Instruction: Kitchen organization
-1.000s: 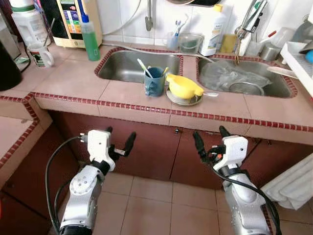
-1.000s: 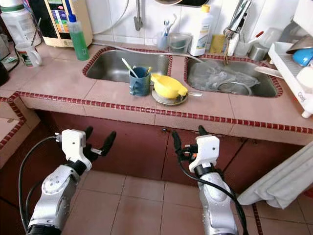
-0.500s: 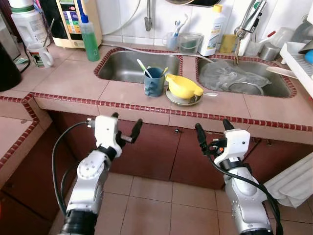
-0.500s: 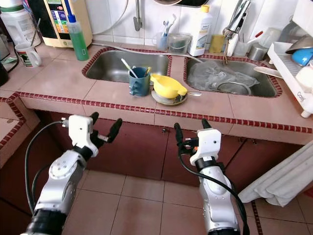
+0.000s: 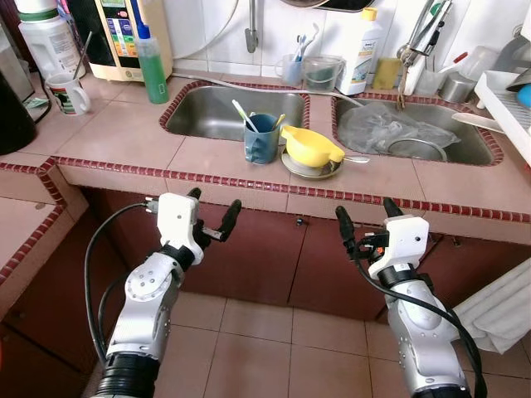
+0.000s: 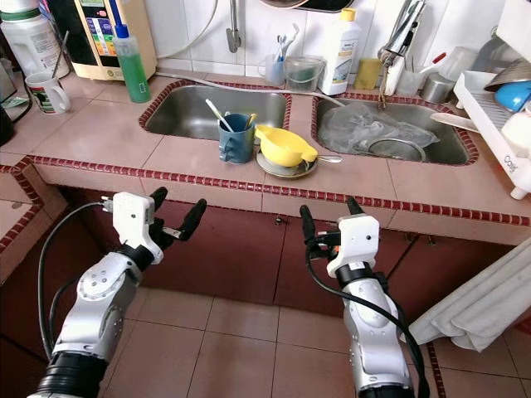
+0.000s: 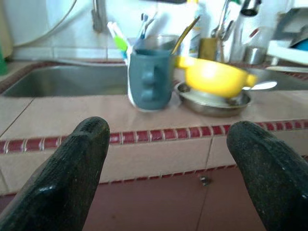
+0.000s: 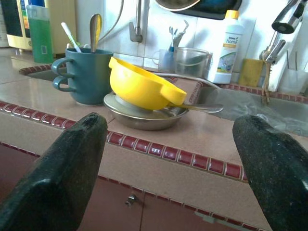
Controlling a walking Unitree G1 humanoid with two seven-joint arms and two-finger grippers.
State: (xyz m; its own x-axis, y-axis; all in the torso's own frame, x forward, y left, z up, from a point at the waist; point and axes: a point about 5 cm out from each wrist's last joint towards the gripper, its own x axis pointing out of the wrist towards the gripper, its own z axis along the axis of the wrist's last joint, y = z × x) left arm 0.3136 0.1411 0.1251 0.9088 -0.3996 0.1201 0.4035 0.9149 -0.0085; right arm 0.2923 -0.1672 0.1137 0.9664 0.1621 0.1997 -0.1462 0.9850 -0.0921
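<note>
A blue mug [image 5: 262, 138] with utensils in it stands on the tiled counter [image 5: 124, 133] in front of the left sink. Beside it a yellow bowl [image 5: 312, 147] lies tilted on a steel plate [image 5: 312, 169], with a spoon under it. My left gripper [image 5: 212, 212] is open below the counter's front edge, left of the mug. My right gripper [image 5: 365, 220] is open too, below the edge and right of the plate. The mug [image 7: 149, 79] and bowl [image 8: 139, 89] lie ahead of both wrist cameras.
Left sink [image 5: 216, 112] holds nothing I can make out; right sink [image 5: 415, 137] holds clear plastic and a steel bowl. Green bottle [image 5: 153, 68], white mug [image 5: 68, 93], white jug [image 5: 48, 37] at left. Dish rack [image 5: 510, 99] at right. Brown cabinet doors [image 5: 274, 257] under the counter.
Both grippers have risen from lower down to just under the counter's front edge over the second. Both stayed open and hold nothing.
</note>
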